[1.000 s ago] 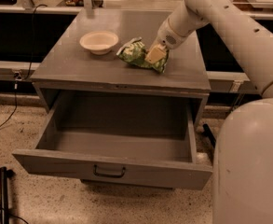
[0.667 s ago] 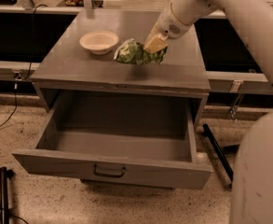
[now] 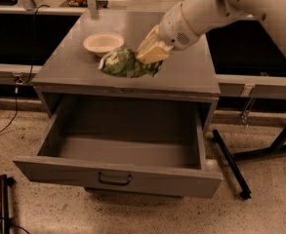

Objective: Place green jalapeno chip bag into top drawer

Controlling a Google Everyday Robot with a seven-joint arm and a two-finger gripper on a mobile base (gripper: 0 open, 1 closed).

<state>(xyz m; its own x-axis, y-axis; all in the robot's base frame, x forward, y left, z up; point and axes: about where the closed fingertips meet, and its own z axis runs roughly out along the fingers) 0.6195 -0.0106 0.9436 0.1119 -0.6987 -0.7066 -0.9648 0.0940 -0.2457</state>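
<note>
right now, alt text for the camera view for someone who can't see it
A white robot arm's gripper grips a green jalapeno chip bag at the front of a grey cabinet top, near a cream bowl. Below it, the top drawer stands pulled open with nothing inside.

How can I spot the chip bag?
Look at the grey cabinet with its drawer open. Over its top, near the front edge, the robot's pincer grips the chip bag. It is green and crinkly, unlike the round cream bowl beside it.
</note>
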